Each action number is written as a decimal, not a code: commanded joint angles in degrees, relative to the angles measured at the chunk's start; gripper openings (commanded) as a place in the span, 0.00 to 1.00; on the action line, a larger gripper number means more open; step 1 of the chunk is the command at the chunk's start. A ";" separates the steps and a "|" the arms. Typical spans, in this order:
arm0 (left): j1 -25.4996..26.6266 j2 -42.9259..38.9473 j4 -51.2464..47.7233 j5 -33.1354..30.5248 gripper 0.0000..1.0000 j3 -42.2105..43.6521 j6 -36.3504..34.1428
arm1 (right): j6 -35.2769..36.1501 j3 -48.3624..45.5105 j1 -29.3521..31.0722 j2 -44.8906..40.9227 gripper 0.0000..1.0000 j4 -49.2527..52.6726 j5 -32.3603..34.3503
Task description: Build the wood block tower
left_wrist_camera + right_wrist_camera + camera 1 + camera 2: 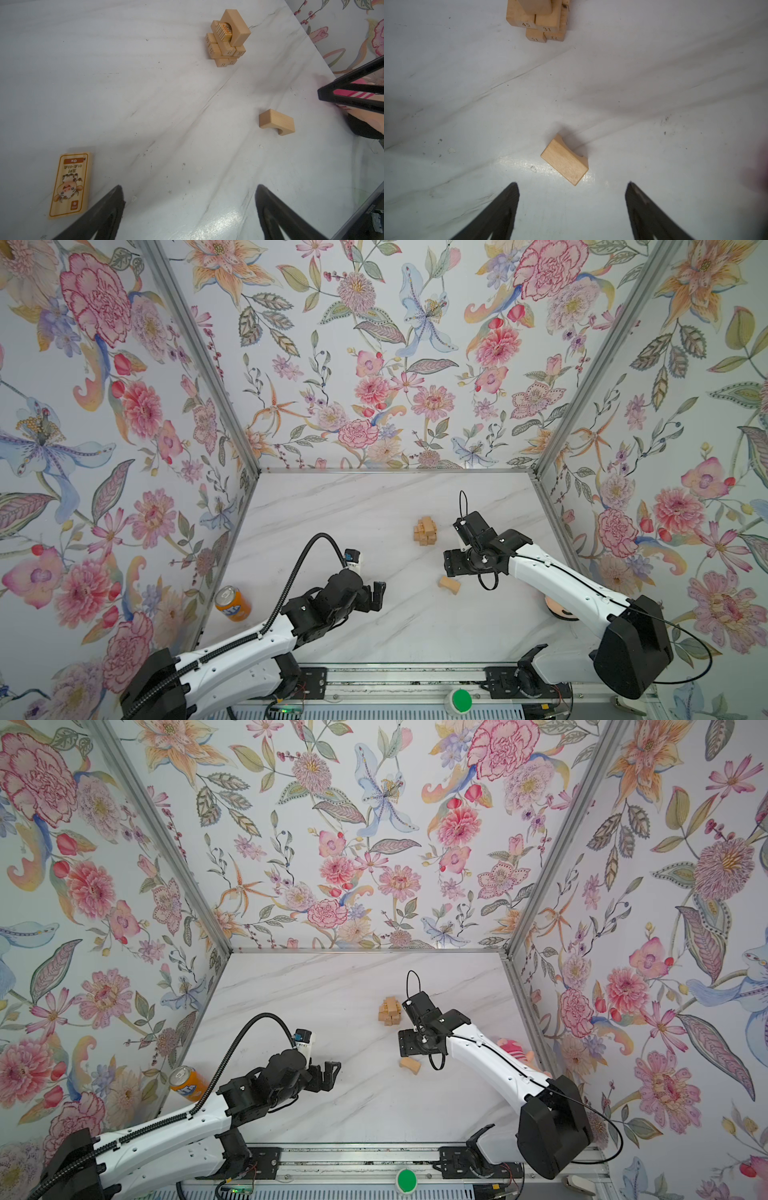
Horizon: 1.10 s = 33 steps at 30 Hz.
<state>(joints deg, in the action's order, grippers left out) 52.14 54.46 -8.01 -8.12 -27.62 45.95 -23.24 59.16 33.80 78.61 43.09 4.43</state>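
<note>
Right wrist, tool: the right tool (572, 184) has its jaws spread wide and grips nothing.
Right wrist, block: a notched block (564, 159) lies on the tabletop (664, 87) just ahead of the tips and between their lines, but skewed to them.
Right wrist, risk: closing at this angle would likely catch the block on its corners, so it could twist, skid or spring out.
Right wrist, tower: the tower (536, 20) stands well ahead of the tool, beyond the block, and its lower layers are offset.
Left wrist, tool: the left tool (189, 187) is fully open and empty.
Left wrist, plank: a printed plank (69, 184) lies flat just outside one fingertip.
Left wrist, risk: the plank is thin and flat, so the tips may scrape the tabletop or push it away instead of lifting it.
Left wrist, tower top: an arched piece straddles a printed brick at the top, far ahead of this tool. This leaves a narrow, uneven seat, and a hard or off-centre placement could shove the layers or topple the stack.
Top views, layout: both tools are clear of the tower, the right one nearer it and above the loose block.
Top views, bystanders: an orange can (232, 603) stands well to the left of the left tool, and a pink doll (513, 1048) lies beside the right arm.
Top views, risk: a swing of the right arm might drag the doll toward the work.
</note>
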 commanded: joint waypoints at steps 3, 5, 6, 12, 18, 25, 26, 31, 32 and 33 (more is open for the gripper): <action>0.69 1.13 0.96 -2.50 0.99 -0.14 -0.47 | -1.37 -0.41 -1.10 -0.46 0.82 -1.59 -1.40; 0.68 1.80 0.89 -3.12 0.99 -0.80 -1.46 | -1.55 0.19 -1.30 0.41 0.82 -1.65 -2.02; 0.60 2.15 0.74 -3.50 0.99 -1.13 -1.89 | -1.67 0.49 -1.36 0.80 0.82 -1.57 -2.20; -3.70 4.23 1.45 -1.13 0.99 -2.43 -4.69 | -1.59 3.54 -1.43 3.82 0.81 -1.54 -2.30; -9.65 2.90 1.86 2.45 0.99 -2.63 -7.39 | -0.62 10.74 -2.21 9.80 0.81 -1.52 -3.72; -13.77 2.83 -0.10 3.04 0.99 -3.96 -8.95 | 1.16 20.92 -2.01 17.01 0.80 -0.58 -5.62; -14.41 2.85 -0.38 3.02 0.99 -3.91 -8.95 | 1.49 22.61 -1.91 18.05 0.80 -0.11 -5.90; -18.32 2.31 -0.60 4.76 0.99 -1.83 -8.07 | 3.29 29.59 -1.28 22.26 0.81 2.02 -6.35; -19.13 2.40 -0.56 5.10 0.99 -1.20 -7.66 | 3.51 30.48 -1.27 22.75 0.82 2.11 -6.66; -19.73 2.65 -0.52 5.53 0.98 -0.63 -7.47 | 3.75 31.06 -1.28 23.06 0.82 2.22 -6.97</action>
<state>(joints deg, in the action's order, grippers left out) 34.13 57.71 -7.62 -4.45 -29.89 38.35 -21.26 87.74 32.03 100.40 42.85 -1.34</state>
